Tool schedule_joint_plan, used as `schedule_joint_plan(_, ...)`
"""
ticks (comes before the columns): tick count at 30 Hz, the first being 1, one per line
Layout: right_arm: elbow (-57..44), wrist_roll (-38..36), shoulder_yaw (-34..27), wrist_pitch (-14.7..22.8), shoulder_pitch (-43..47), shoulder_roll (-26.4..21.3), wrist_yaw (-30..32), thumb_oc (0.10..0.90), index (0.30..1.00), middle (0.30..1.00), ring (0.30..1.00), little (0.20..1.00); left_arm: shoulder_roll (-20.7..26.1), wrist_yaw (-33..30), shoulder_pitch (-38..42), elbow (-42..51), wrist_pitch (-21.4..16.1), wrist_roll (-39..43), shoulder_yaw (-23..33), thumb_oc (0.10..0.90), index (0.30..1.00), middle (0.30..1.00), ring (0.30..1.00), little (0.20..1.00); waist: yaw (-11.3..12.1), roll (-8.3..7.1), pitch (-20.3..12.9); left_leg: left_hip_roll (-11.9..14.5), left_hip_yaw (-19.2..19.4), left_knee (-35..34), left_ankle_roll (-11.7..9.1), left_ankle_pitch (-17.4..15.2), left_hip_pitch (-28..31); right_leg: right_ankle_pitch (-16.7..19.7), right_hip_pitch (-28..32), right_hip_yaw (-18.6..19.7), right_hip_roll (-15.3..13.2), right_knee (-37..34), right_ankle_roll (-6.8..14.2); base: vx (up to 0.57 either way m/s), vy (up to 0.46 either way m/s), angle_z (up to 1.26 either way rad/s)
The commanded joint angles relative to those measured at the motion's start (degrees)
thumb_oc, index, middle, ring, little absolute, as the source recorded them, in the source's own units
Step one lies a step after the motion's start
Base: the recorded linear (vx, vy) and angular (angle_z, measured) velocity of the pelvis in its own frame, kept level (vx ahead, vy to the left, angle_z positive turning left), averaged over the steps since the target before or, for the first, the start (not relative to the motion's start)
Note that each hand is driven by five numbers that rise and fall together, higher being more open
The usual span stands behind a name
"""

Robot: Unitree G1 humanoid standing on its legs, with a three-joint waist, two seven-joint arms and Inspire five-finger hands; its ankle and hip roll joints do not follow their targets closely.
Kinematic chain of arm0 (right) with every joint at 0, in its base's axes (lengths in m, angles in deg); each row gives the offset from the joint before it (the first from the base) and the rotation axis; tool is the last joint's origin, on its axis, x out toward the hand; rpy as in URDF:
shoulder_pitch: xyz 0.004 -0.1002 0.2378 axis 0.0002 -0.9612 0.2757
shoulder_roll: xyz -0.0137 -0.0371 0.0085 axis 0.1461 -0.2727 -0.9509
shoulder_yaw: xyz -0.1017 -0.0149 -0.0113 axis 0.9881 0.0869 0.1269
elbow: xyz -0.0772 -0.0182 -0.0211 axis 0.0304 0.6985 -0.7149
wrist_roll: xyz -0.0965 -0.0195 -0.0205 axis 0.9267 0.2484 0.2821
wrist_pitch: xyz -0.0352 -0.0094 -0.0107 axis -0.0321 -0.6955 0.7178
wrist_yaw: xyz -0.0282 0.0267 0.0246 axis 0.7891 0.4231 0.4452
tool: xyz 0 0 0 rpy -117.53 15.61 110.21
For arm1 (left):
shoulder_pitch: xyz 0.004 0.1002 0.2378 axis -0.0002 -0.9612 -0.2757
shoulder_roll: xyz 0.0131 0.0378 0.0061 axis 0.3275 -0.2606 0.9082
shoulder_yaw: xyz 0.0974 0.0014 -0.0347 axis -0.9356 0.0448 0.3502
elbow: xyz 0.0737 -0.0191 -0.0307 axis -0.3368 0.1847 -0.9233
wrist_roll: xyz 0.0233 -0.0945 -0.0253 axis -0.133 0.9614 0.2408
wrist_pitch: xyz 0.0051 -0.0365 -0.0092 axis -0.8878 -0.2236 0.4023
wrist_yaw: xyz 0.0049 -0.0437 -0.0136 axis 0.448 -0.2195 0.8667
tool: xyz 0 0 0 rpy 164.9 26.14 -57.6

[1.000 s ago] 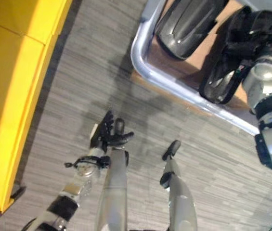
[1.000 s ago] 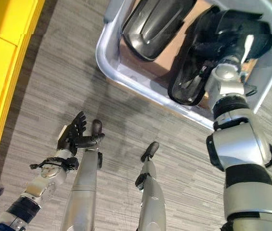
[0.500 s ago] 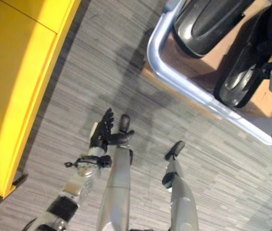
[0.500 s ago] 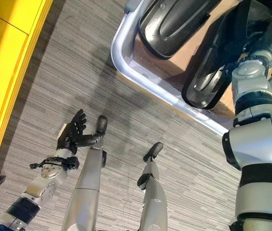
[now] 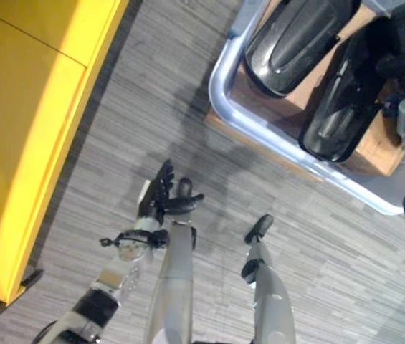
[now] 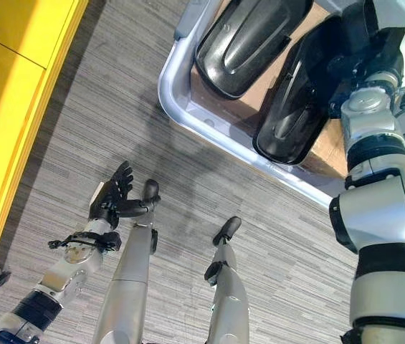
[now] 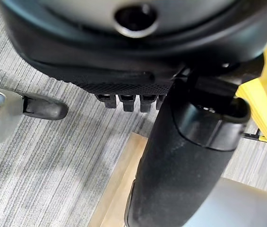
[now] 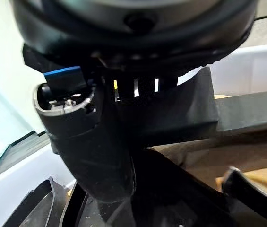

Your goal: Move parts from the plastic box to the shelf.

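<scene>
Right eye view shows my right hand [image 6: 374, 54] reaching into the grey plastic box [image 6: 177, 89] ahead of me, closed around a black part beyond a long glossy black moulded part [image 6: 295, 107] that lies by the box's near rim. In my right wrist view my thumb [image 8: 88, 146] and fingers wrap the black part [image 8: 180, 113] I hold, with the pale box wall [image 8: 246, 64] just past them. A third black part [image 6: 249, 36], the same curved shell shape as the long one, lies in the box just to the left of my right hand, close beside that long one; whether the two touch I cannot tell. Under both long parts are brown cardboard boxes standing in the plastic box. I can read no label or writing on the parts or the box; the only marking near my right hand is a small blue patch [image 8: 62, 75] on the hand itself, with no lettering I can make out. My left hand [image 5: 160, 199] hangs low, well apart from the box, fingers straight and spread, holding nothing, over the grey striped carpet [image 5: 331, 258]. To the left of my left hand runs a big yellow shelf unit [image 5: 23, 107], its edge slanting along the floor. In my left wrist view a yellow frame [image 7: 263, 104] sits past my thumb [image 7: 190, 156].
</scene>
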Motion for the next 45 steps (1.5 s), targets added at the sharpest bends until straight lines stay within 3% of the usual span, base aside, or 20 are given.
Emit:
schedule_joint_plan(1,-2.4,-0.9,0.8,1.1,-0.4,-1.6,-1.1,0.400,0.300,0.300,0.300,0.300,-1.6,1.3,-2.1,3.2,-3.6,-0.8,-0.5,0.900,1.000,1.000,1.000,1.000,-0.7,4.04,0.0,-0.3,1.2,-9.7,0.5,2.0,7.2,-4.9,6.8,1.6,-0.2,8.4,3.3,-0.04,-0.013,-0.03)
schedule_joint_plan(17,-15.6,4.3,-1.0,2.7,-5.8,-4.7,-0.4,0.400,0.300,0.300,0.300,0.300,-0.9,4.3,-5.2,0.0,-2.9,-1.1,2.1,0.900,1.000,1.000,1.000,1.000,-2.1,3.95,-0.3,1.8,3.0,-13.1,-0.2,3.9,19.5,-6.5,14.8,2.3,-0.4,8.3,2.5,-0.03,-0.022,-0.06)
schedule_joint_plan(21,-22.6,7.4,-1.6,3.1,-8.6,-6.5,0.1,0.400,0.300,0.300,0.300,0.300,-1.2,5.1,-6.2,-1.2,-2.7,-1.3,2.6,0.900,1.000,1.000,1.000,1.000,-2.6,4.03,-2.0,2.3,3.4,-13.4,-0.3,4.1,21.8,-7.2,16.3,2.7,-0.6,8.3,2.2,0.00,-0.036,-0.15)
schedule_joint_plan(24,-33.8,11.0,-3.8,3.4,-13.5,-8.4,-0.2,0.400,0.300,0.300,0.300,0.300,-1.3,6.4,-7.6,-2.4,-2.3,-1.9,3.4,0.900,1.000,1.000,1.000,1.000,-3.3,3.93,-4.1,2.9,3.8,-13.3,-0.4,3.9,24.5,-8.5,18.1,3.3,-0.7,8.9,1.8,0.01,-0.064,-0.06)
schedule_joint_plan(30,-49.4,12.5,-11.5,5.0,-25.0,-8.9,-2.2,0.400,0.300,0.300,0.300,0.300,-1.8,8.0,-11.1,-3.1,-1.4,-2.6,6.4,0.900,1.000,1.000,1.000,1.000,-4.6,4.18,-8.7,4.3,4.8,-14.9,-1.1,4.5,30.3,-11.1,22.0,3.4,-0.3,9.6,1.4,0.01,-0.079,-0.11)
schedule_joint_plan(38,-61.0,12.7,-18.7,6.9,-40.1,-7.7,-6.2,0.400,0.300,0.300,0.300,0.300,-2.7,10.2,-15.5,-3.5,-0.4,-4.6,9.6,0.900,1.000,1.000,1.000,1.000,-5.6,5.03,-14.6,6.2,5.9,-19.0,-2.6,6.4,36.9,-13.6,26.7,3.3,1.6,9.2,0.7,0.02,-0.091,-0.03)
schedule_joint_plan(45,-67.3,14.3,-21.0,8.2,-48.3,-5.8,-9.6,0.400,0.300,0.300,0.300,0.300,-4.6,11.9,-18.3,-4.3,0.3,-6.0,10.8,0.900,1.000,1.000,1.000,1.000,-5.7,6.10,-18.4,8.0,6.8,-20.5,-3.5,7.2,41.4,-15.7,30.2,3.9,3.8,8.6,-0.4,0.03,-0.110,-0.07)
